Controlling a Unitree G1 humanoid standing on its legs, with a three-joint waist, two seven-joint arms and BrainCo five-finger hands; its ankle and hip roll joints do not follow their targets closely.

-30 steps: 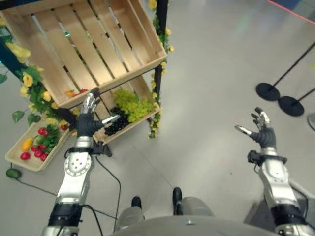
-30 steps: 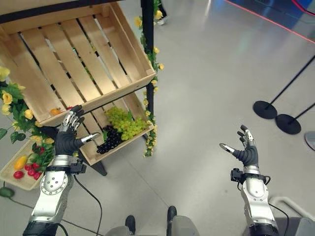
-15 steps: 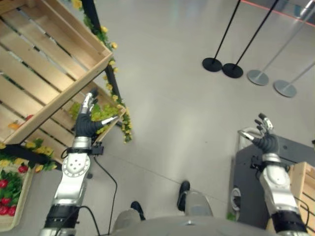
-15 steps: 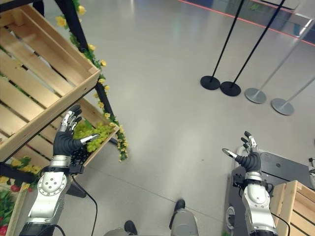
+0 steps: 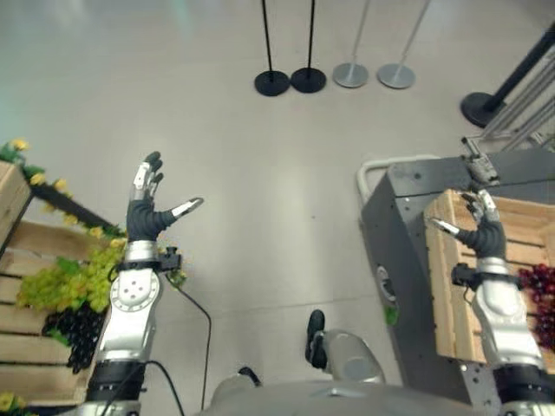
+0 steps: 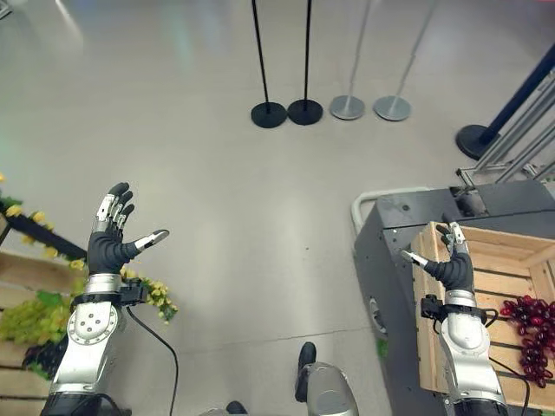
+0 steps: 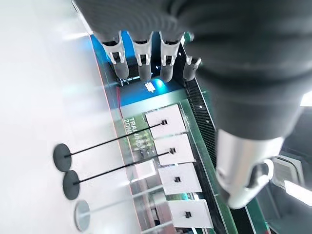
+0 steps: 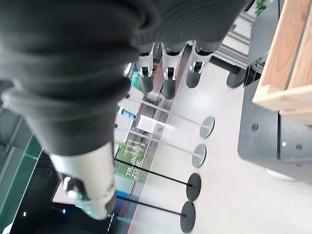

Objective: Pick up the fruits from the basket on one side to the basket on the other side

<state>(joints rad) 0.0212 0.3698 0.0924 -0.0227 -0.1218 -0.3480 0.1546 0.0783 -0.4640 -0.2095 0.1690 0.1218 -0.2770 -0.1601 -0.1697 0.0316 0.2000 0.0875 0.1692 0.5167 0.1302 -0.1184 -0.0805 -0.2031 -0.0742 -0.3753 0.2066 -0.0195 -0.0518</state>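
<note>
Both hands raised, fingers spread, holding nothing.
Left hand [image 5: 147, 217] above green grapes [image 5: 65, 282] and dark grapes [image 5: 65, 328], near left; right hand [image 6: 453, 264] over wooden crate [image 6: 486, 286] with red grapes [image 6: 527, 334]. Right wrist view adds stanchion bases [image 8: 195, 168].

The camera swung right: the fruit shelf slid out toward 8 o'clock, while a wooden crate [image 6: 486, 303] holding red grapes [image 6: 529, 334] entered at 4 o'clock.

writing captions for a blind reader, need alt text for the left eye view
Both hands are raised, open and empty: left hand beside green grapes and black grapes, right hand over a wooden crate holding red grapes on a grey cart.
</note>
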